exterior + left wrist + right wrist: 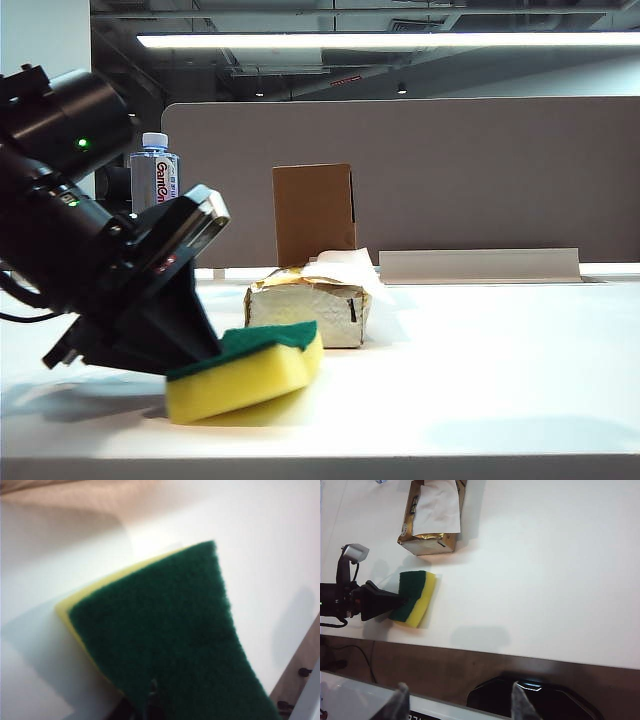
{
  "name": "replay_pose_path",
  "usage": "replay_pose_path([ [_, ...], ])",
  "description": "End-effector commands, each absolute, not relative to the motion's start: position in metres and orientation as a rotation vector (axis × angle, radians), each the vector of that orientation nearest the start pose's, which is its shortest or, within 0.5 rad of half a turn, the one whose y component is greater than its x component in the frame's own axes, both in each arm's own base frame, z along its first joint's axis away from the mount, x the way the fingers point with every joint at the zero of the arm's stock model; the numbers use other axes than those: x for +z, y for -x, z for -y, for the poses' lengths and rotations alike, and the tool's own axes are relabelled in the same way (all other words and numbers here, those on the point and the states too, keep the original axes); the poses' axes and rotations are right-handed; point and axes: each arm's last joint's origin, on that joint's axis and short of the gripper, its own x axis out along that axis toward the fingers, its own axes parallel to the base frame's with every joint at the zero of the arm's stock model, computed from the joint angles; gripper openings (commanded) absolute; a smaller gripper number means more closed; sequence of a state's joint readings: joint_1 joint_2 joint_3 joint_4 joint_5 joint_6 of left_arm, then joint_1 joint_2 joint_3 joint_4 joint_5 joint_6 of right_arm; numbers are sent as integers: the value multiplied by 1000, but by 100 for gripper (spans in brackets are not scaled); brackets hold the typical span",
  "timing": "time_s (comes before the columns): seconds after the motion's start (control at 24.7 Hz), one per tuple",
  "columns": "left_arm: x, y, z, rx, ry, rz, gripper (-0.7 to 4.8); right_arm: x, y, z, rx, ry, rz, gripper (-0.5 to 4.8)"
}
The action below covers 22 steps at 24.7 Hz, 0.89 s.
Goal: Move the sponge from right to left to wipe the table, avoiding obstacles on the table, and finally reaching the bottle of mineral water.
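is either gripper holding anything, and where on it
The left gripper is shut on one end of the sponge. The right gripper holds nothing.

- A long grey-brown fabric partition panel [480, 170] with rounded upper corners stands behind the work surface and fills most of the back.
- Above it, a long white fluorescent light strip [390, 40] shines on a dark ceiling with exposed pipes and beams [300, 15].
- A low, pale grey rectangular ledge [480, 265] lies in front of the panel, on the right.
- A white wall section [45, 35] shows at the upper left.
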<state>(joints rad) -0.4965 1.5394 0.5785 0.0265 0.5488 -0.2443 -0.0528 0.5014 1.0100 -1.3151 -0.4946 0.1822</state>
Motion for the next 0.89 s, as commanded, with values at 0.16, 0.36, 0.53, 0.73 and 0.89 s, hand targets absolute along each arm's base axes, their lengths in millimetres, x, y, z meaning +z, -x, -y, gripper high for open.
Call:
replay_pose_path([
  [0.16,115,-220,94,-658,207,-1217,-5,337,-38,-12,358,-387,-807,261],
  [0.36,117,-220,71,-615,190,-1244,-5,337,-38,-12,358,-387,-807,261],
  [0.53,125,-215,38,-527,187,-1257,-5,337,-38,-12,358,-387,-807,261],
  [0.73,134,-211,1,-427,236,-1227,-5,337,-38,-12,358,-386,-805,261],
  [0.89,135,-206,-18,-367,283,-1237,-5,337,-39,-12,359,-385,-802,261],
])
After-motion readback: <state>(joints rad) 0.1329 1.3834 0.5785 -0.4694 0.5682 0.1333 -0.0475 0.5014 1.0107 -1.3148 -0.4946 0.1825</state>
